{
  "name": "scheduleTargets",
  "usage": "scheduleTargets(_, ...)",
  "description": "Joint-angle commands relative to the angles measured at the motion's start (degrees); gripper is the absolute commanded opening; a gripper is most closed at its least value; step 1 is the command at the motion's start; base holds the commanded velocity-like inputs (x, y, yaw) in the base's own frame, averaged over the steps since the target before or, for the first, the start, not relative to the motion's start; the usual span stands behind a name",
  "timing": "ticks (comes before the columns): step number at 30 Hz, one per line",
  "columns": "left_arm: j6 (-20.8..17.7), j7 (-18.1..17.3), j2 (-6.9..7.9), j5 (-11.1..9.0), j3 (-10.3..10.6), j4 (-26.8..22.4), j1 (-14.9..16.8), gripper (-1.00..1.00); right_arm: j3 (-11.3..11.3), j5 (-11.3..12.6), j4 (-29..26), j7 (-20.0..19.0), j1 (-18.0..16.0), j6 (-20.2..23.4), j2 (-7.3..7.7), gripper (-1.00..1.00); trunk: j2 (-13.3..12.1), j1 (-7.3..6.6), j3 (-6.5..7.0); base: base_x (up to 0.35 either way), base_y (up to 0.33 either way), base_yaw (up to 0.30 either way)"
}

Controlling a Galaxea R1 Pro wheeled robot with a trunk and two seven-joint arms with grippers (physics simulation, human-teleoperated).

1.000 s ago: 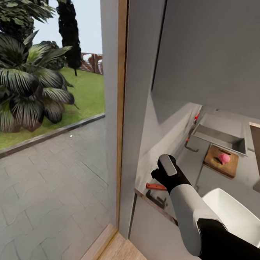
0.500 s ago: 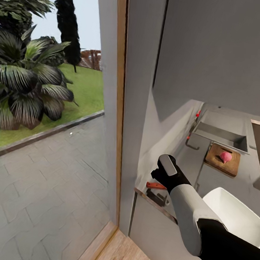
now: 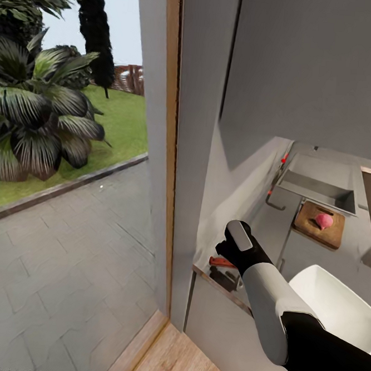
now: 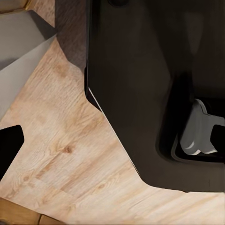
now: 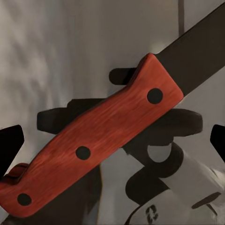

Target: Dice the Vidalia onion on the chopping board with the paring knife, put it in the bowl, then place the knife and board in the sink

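The right gripper [image 3: 223,269] hangs over the knife [image 5: 93,145], which lies at the countertop's [image 3: 313,262] near left corner. Its fingers look spread wide either side of the red handle, not yet holding it. Best to drop straight down and close across the handle's middle. The onion [image 3: 324,220] waits on the board [image 3: 319,225] beside the sink [image 3: 318,188]; the bowl [image 3: 332,306] sits nearer.

A wood-framed doorway [image 3: 166,150] opens onto grey paving [image 3: 63,254], lawn [image 3: 123,125] and palm shrubs [image 3: 34,123]
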State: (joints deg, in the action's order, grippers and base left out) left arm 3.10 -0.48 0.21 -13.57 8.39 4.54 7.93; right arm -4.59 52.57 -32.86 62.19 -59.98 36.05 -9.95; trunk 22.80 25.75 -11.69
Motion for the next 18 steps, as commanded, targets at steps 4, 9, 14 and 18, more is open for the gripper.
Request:
scheduleTargets(4,0.3,-0.1,-0.03,-0.5,0.5,0.2,0.1,1.00,-0.2,0.0,0.0,0.3,0.0,0.4,-0.05,1.00,0.1,0.03,-0.48,0.000,0.000,0.000)
scheduleTargets(9,0.3,-0.1,-0.03,-0.5,0.5,0.2,0.1,1.00,-0.2,0.0,-0.1,0.3,0.0,0.4,-0.05,1.00,0.1,0.03,-0.95,0.000,0.000,0.000)
scheduleTargets(14,0.3,-0.1,-0.11,-0.5,0.5,0.2,0.1,1.00,-0.2,0.0,0.0,0.3,0.0,0.4,-0.05,1.00,0.1,0.03,-1.40,0.000,0.000,0.000)
scheduleTargets(18,0.3,-0.1,-0.31,-0.5,0.5,0.2,0.1,1.00,-0.2,0.0,0.0,0.3,0.0,0.4,-0.05,1.00,0.1,0.03,-1.68,0.000,0.000,0.000)
